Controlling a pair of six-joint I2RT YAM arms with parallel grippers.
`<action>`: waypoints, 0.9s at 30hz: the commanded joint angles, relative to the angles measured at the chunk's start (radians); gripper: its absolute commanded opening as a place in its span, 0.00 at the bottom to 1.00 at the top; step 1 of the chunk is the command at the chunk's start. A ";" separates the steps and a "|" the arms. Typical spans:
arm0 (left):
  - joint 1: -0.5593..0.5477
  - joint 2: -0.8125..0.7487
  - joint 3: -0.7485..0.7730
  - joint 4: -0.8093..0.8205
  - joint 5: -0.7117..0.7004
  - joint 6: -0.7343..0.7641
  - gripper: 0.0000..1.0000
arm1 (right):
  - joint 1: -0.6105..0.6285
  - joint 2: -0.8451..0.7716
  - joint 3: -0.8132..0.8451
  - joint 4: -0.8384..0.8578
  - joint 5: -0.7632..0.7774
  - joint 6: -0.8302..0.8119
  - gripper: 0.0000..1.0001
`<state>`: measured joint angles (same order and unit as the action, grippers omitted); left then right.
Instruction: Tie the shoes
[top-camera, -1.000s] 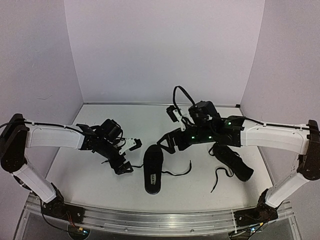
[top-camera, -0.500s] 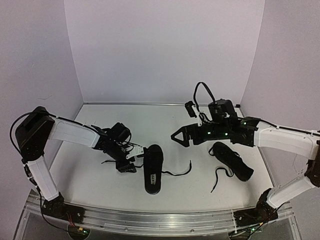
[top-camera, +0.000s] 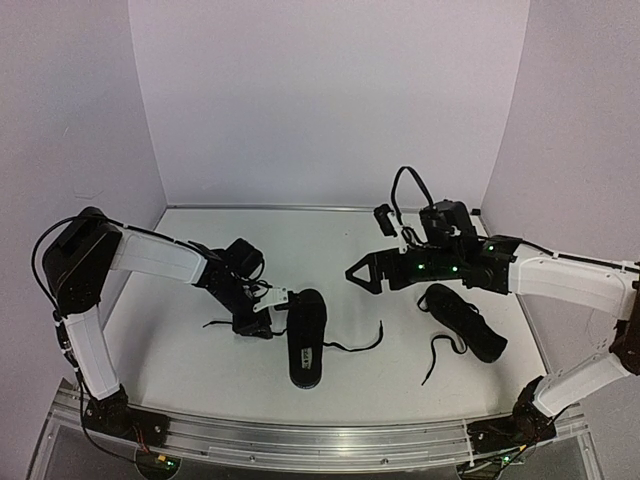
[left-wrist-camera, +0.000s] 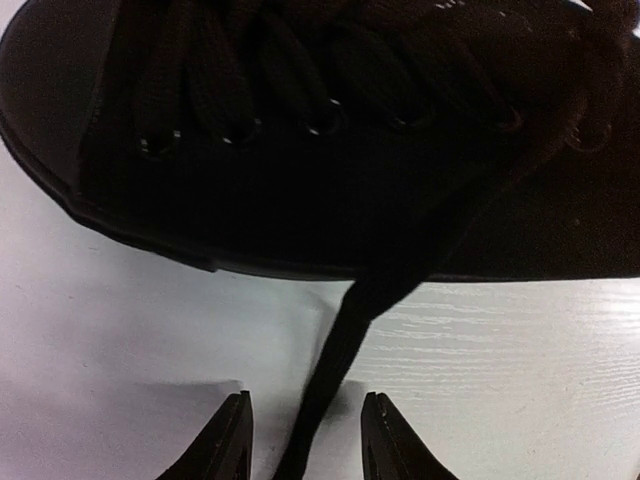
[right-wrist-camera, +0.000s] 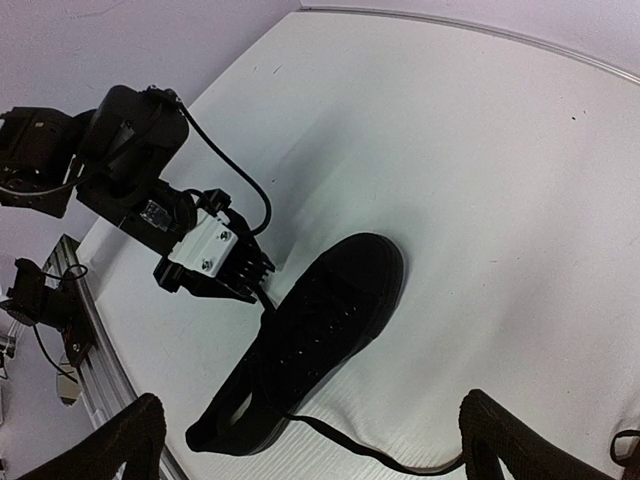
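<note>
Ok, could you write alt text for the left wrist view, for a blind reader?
A black lace runs from a black shoe down the white table, between the left arm's two fingers, which stand apart beside it. The shoe's laced side fills the upper half.

The left arm (top-camera: 150, 258) is stretched forward and low, the left gripper (top-camera: 262, 312) pointed inward with jaws set narrowly apart. The right arm (top-camera: 560, 272) is held raised, the right gripper (top-camera: 362, 274) spread wide.
</note>
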<state>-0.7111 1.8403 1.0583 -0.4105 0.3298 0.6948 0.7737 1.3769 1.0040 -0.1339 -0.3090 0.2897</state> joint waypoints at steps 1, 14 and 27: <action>-0.013 0.009 0.041 -0.048 0.030 0.026 0.39 | -0.010 -0.022 -0.009 0.023 -0.012 0.006 0.98; -0.041 0.027 0.064 -0.061 0.003 -0.015 0.00 | -0.021 -0.017 -0.013 0.019 -0.006 0.014 0.98; -0.063 -0.298 -0.214 0.388 0.147 -0.221 0.00 | -0.020 0.156 0.026 0.120 -0.158 0.040 0.79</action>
<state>-0.7627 1.6062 0.9020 -0.2347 0.4046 0.5586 0.7574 1.4801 0.9951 -0.0937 -0.3820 0.3116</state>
